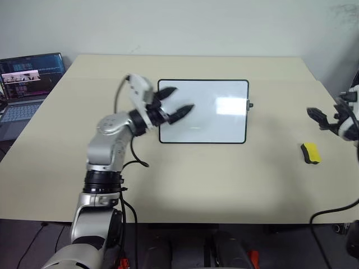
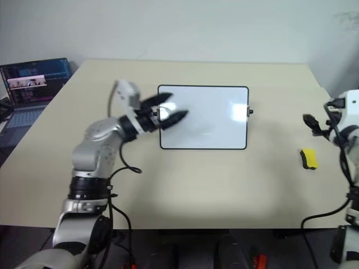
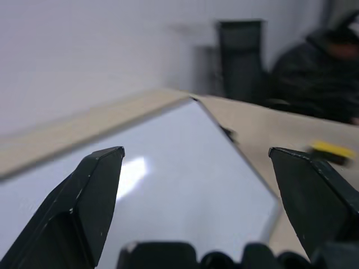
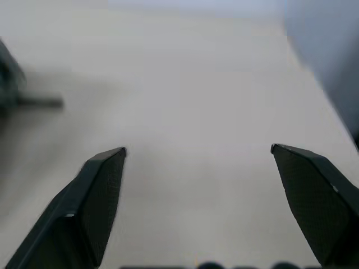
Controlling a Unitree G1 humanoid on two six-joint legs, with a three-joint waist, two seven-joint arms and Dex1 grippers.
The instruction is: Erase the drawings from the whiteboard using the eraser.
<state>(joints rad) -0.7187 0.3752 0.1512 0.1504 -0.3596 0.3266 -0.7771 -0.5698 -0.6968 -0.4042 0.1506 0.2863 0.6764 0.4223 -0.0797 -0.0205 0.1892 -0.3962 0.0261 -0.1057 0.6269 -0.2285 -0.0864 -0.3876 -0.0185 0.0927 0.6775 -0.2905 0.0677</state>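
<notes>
Your left gripper (image 1: 178, 102) hangs spread and empty over the whiteboard's (image 1: 213, 120) left edge. Your right gripper (image 4: 196, 162) is spread, holding nothing; the eraser (image 1: 311, 153) lies on the table (image 1: 224, 179) near it.

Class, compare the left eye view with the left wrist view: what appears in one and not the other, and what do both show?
Left eye view alone: the laptop off the table's left edge and the open right gripper. Left wrist view alone: a dark-clothed person and a dark chair beyond the table. Both: the whiteboard, the yellow eraser lying on the table, and the open left gripper.
</notes>
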